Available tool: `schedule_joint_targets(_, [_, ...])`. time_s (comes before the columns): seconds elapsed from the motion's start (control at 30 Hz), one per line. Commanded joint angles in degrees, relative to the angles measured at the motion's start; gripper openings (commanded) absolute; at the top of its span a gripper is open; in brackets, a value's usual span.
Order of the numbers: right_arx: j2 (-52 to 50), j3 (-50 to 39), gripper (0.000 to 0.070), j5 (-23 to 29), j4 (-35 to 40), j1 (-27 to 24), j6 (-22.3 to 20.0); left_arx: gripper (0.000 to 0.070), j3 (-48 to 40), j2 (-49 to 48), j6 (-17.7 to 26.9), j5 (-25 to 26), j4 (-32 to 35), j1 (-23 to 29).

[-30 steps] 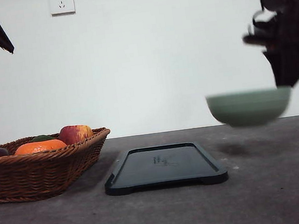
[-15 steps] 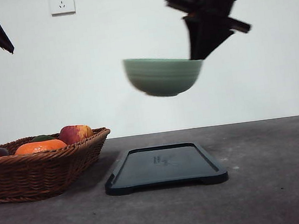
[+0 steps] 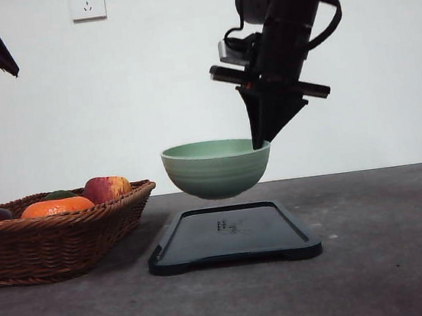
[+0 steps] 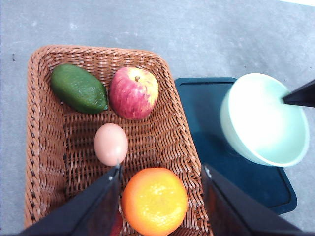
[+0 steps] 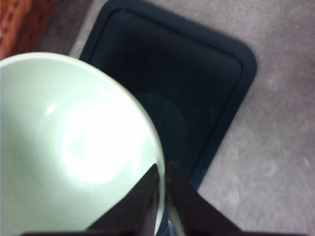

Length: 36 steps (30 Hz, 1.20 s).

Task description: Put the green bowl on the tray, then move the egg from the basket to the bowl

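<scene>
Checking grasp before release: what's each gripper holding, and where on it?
Right gripper pinches the green bowl by its rim, over the tray. Left gripper is open, holding nothing.

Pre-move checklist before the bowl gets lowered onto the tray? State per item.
1. Grip: right end effector pinches the green bowl by its rim, one finger inside, one outside: ok.
2. Bowl attitude: rim reads close to level in the front view: ok.
3. Bowl over the tray: hangs above it with a visible gap, not yet touching; the left wrist view puts it over the tray's end farther from the basket, so centring: cannot tell.
4. Tray surface under the bowl is bare: ok.
5. Egg lies in the basket, free of the apple and orange: ok.
6. Left end effector open above the basket: ok.
</scene>
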Motion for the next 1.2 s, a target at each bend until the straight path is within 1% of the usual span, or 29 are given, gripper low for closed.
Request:
schedule_joint_targets(0.0, [2.1, 1.4, 0.0000, 0.0, 0.4, 0.3, 1.0, 0.0310, 1.4, 0.3, 0.2, 0.1, 0.3, -0.2])
schedule_joint_targets(0.43, [6.0, 1.4, 0.0005, 0.0, 1.3, 0.3, 1.0, 0.0310, 1.4, 0.3, 0.2, 0.1, -0.5, -0.2])
schedule_joint_targets(0.47, [6.0, 1.4, 0.0022, 0.0, 1.2, 0.3, 1.0, 0.0310, 1.4, 0.3, 0.2, 0.1, -0.7, -0.1])
schedule_joint_targets(0.5, [6.0, 1.4, 0.0054, 0.0, 1.1, 0.3, 1.0, 0.0310, 1.4, 0.3, 0.2, 0.1, -0.8, -0.1])
schedule_joint_targets(0.57, [6.0, 1.4, 0.0168, 0.0, 0.9, 0.3, 1.0, 0.0310, 1.4, 0.3, 0.2, 0.1, -0.8, -0.2])
schedule_joint_targets(0.6, [6.0, 1.4, 0.0212, 0.0, 0.9, 0.3, 1.1, 0.0310, 1.4, 0.3, 0.2, 0.1, -0.8, -0.2])
schedule_joint_targets(0.63, [5.9, 1.6, 0.0221, 0.0, 0.4, 0.3, 1.1, 0.0310, 1.4, 0.3, 0.2, 0.1, -0.8, -0.2])
schedule_joint_targets(0.73, [5.9, 3.9, 0.0224, 0.0, -3.2, 0.3, 1.6, 0.0310, 1.4, 0.3, 0.2, 0.1, -0.8, -0.1])
schedule_joint_targets(0.83, [5.3, 7.4, 0.0224, 0.0, -7.5, 0.3, 0.7, 0.0310, 1.4, 0.3, 0.2, 0.1, -0.9, -0.1])
schedule_joint_targets(0.9, [3.7, 8.2, 0.0222, 0.1, -8.1, 0.3, 0.2, 0.0310, 1.4, 0.3, 0.2, 0.1, -0.9, -0.1])
schedule_joint_targets(0.97, [1.4, 7.7, 0.0219, 1.0, -7.0, 0.9, 0.2, 0.0310, 1.4, 0.3, 0.2, 0.1, -0.9, -0.1])
schedule_joint_targets(1.03, [-0.9, 6.3, 0.0215, 3.2, -5.1, 1.5, 0.2, 0.0310, 1.4, 0.3, 0.2, 0.1, -0.9, -0.1])
schedule_joint_targets(1.1, [-3.7, 3.1, 0.0213, 4.0, -1.5, 1.9, 0.2, 0.0310, 1.4, 0.3, 0.2, 0.1, -0.9, -0.2])
schedule_joint_targets(1.17, [-7.2, -2.1, 0.0210, 3.1, 3.7, 2.2, 0.2, 0.0310, 1.4, 0.3, 0.2, 0.1, -0.8, -0.1])
